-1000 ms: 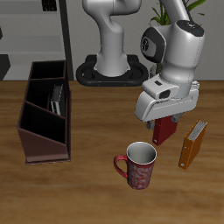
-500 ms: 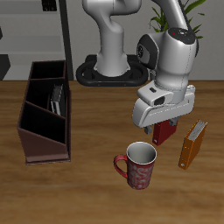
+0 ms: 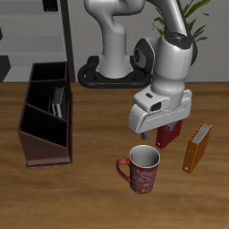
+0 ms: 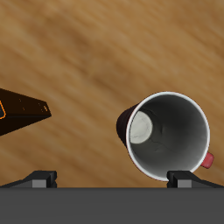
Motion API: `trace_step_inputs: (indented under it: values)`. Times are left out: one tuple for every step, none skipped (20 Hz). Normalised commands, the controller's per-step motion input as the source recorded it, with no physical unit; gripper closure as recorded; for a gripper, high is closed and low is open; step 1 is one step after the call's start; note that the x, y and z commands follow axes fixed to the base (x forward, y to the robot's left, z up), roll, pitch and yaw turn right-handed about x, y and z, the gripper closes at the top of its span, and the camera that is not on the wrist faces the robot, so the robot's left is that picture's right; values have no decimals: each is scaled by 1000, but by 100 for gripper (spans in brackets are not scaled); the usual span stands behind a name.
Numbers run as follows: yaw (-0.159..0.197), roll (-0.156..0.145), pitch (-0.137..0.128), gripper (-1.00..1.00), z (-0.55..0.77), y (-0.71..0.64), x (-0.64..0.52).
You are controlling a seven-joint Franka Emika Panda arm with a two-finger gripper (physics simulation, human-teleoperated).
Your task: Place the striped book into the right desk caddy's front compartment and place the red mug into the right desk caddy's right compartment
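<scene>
— While the arm is leaning out over the middle of the counter [image 3: 89, 192], where is the claw [image 3: 154, 129] hanging?

— It is hanging above the red mug [image 3: 139, 169], slightly toward the back edge from it, not touching it. In the wrist view the mug [image 4: 168, 133] is sitting off to the right, by the right fingertip, its pale inside facing up at the camera, so the claw is spread wide and gripping nothing.

— And the mug itself?

— It is standing upright on the bare wood, toward the front edge, with its handle pointing toward the right desk caddy [image 3: 46, 116].

— Where is that caddy sitting?

— It is lying well apart from the mug, running from back to front along one side edge of the counter. The striped book [image 3: 57, 102] is already standing inside it, in a narrow section beside a slanted divider; whether that is the front compartment I cannot tell for sure.

— What else is standing nearby?

— A red book [image 3: 167, 136] is standing just behind the mug, partly hidden by the claw, and an orange book [image 3: 198, 148] is standing beside it, nearer the other side edge. A dark book cover with an orange trim is also showing in the wrist view.
</scene>
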Motion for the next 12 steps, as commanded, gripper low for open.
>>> trace_step_inputs:
  values:
    - [25, 23, 41, -100, -117, -57, 36]
    - [-10, -39, -23, -100, -46, -117, 57]
    - [11, -11, 5, -100, -76, -86, 34]
    - [4, -20, 12, -100, -106, -87, 107]
    - [47, -27, -4, -100, -111, -80, 35]
    - [9, 7, 53, -100, -150, -25, 150]
    - [55, 3, -8, -100, -65, -42, 80]
    - [0, 0, 0, -100, -13, 61, 76]
    - [26, -36, -24, -100, -14, -134, 77]
    - [1, -4, 12, -100, -13, 8, 114]
    - [24, 42, 13, -100, 72, -165, 146]
    - [-15, -59, -10, -100, 95, -262, 194]
